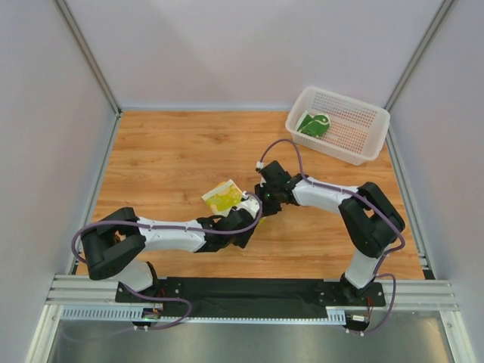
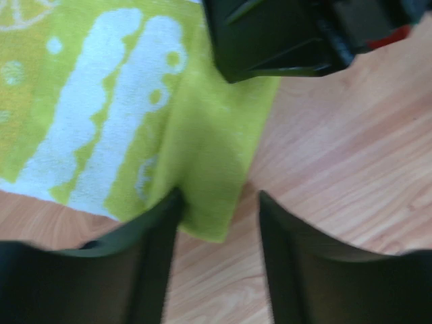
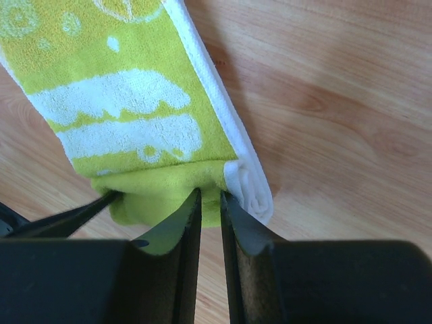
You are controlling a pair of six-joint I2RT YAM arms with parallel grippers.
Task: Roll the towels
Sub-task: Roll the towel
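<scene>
**Rolling the towels: one claw apart, one claw clamped**

Item 1, left gripper (image 2: 219, 199). It sits low over the wooden table (image 1: 174, 159) and is reached in from the left. Its two fingers are well apart. A lime corner of the towel lies in the gap, against the inner face of one finger and clear of the other. It clamps nothing. The likely reason for this placement is to keep the cloth's near corner within reach for another grip or a tuck.

Item 2, lime-patterned towel (image 1: 221, 197). It lies mid-table between the two claws, well apart from the basket. It is terry cloth with white blobs on lime. One long edge is turned over into a thick white fold, and the end nearest the right claw is doubled over. It looks partly rolled at most, and the roll is not finished.

Item 3, right gripper (image 3: 210, 196). Its fingers are drawn nearly together, with only a thin slit between them. They are pinched on the doubled lime end of the towel, beside the white fold. The hold appears meant to anchor that end so the cloth cannot slide.

Item 4, white perforated basket (image 1: 363, 140), at the far right corner. It holds the dark green towel (image 1: 312, 124), which neither claw touches.
</scene>
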